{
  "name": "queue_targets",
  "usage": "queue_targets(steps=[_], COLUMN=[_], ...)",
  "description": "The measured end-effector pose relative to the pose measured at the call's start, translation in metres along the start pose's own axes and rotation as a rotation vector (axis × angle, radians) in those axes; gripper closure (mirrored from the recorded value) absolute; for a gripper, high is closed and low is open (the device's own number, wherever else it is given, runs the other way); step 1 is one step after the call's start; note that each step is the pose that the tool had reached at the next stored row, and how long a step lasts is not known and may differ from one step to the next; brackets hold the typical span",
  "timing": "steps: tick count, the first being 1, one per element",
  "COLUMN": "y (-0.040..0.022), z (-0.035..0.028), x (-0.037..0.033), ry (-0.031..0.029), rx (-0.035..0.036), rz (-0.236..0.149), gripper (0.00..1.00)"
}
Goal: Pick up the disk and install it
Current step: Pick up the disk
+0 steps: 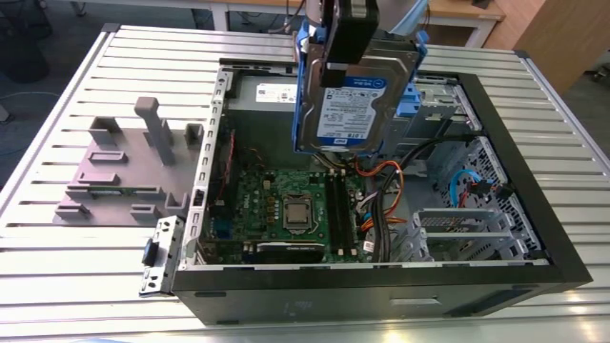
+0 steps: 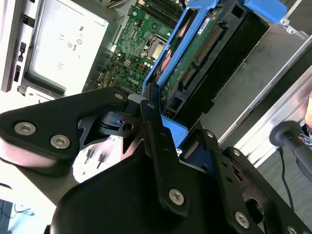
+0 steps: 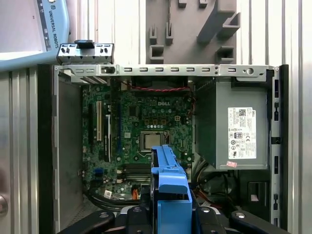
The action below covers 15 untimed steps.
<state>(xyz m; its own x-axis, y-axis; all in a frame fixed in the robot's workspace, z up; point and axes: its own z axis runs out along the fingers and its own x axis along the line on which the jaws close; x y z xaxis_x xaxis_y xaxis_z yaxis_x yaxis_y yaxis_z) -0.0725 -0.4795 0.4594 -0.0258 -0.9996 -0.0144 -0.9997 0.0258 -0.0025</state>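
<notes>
The disk point(image 1: 355, 96), a silver hard drive with a white-and-blue label in a blue bracket, hangs upright over the open computer case point(image 1: 536, 187). It is above the motherboard point(image 1: 296, 207), near the case's far side. My gripper point(image 1: 336, 68) is shut on the disk's upper edge from above. In the second wrist view the gripper point(image 2: 168, 127) clamps the blue bracket, and the disk's point(image 2: 200, 53) green circuit-board side shows. In the first wrist view the blue bracket point(image 3: 169, 187) sticks out between the black fingers point(image 3: 141, 202), over the motherboard point(image 3: 141, 131).
A grey plastic stand point(image 1: 119, 168) with upright posts sits on the slatted metal table at the exterior view's left of the case. Inside the case are a power supply point(image 3: 239, 126), orange and blue cables point(image 1: 386, 189), and metal drive cages point(image 1: 467, 229). Blue drive-bay parts point(image 1: 412, 96) lie behind the disk.
</notes>
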Motion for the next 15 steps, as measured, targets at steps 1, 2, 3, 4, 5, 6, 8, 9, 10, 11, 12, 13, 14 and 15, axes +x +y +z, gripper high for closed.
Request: queue_targets(steps=[1,2,3,4,5,6,8,9,10,11,12,13,14,15], y=[0.0000,-0.0001,-0.0001,-0.0002,-0.0002,-0.0002,-0.0003,-0.0004,-0.0004,-0.0004,-0.0005,-0.0005,-0.0006,-0.0006], z=[-0.0001,-0.0001,0.0000,0.0000,0.0000,0.0000,-0.0001,-0.0001,-0.0001,0.0000,0.0000,0.0000,0.0000,-0.0001], x=[0.0007,0.0014,0.0021,0.0029,0.0035,0.0041,0.0054,0.0061,0.0067,0.0074,0.0080,0.0086,0.0093,0.0100], ry=[0.0001,0.0001,0.0000,0.0000,0.0000,0.0000,0.0001,0.0000,0.0000,0.0000,-0.0001,0.0000,0.0000,0.0000], rx=[-0.0001,-0.0001,0.0000,0.0000,0.0000,0.0000,0.0000,0.0000,0.0000,0.0000,0.0000,0.0000,0.0000,0.0000], rz=[0.000,0.000,0.000,0.000,0.000,0.000,0.000,0.000,0.000,0.000,0.000,0.000,0.000,0.000], gripper=[0.63,0.63,0.63,0.63,0.63,0.63,0.63,0.63,0.63,0.63,0.63,0.63,0.63,0.63])
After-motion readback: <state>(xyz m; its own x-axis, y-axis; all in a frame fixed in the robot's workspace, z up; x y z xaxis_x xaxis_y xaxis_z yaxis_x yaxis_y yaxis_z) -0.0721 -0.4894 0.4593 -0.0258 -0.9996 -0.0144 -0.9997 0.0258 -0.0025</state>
